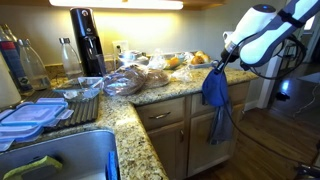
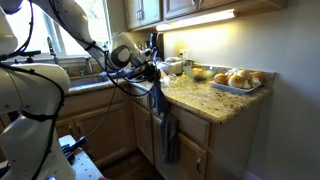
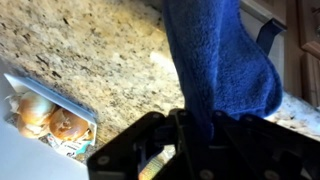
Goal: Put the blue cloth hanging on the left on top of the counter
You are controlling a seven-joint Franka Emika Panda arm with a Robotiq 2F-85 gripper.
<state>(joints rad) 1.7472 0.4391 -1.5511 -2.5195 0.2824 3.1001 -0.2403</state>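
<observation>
My gripper [image 1: 218,66] is shut on the blue cloth [image 1: 214,88], which hangs from the jaws at the counter's rounded edge. In an exterior view the gripper [image 2: 153,78] holds the blue cloth [image 2: 157,98] at the corner of the speckled granite counter [image 2: 215,100]. In the wrist view the blue cloth [image 3: 222,60] runs from my jaws [image 3: 195,128] out over the counter [image 3: 100,50]. The counter [image 1: 150,95] lies over light wooden cabinets.
A paler grey-blue cloth [image 1: 220,125] hangs on the cabinet front below, also in an exterior view [image 2: 168,138]. Bagged bread [image 1: 135,78], a tray of onions [image 2: 235,80], a black appliance [image 1: 88,42], bottles [image 1: 25,62], plastic lids [image 1: 30,115] and a sink [image 1: 60,155] crowd the counter.
</observation>
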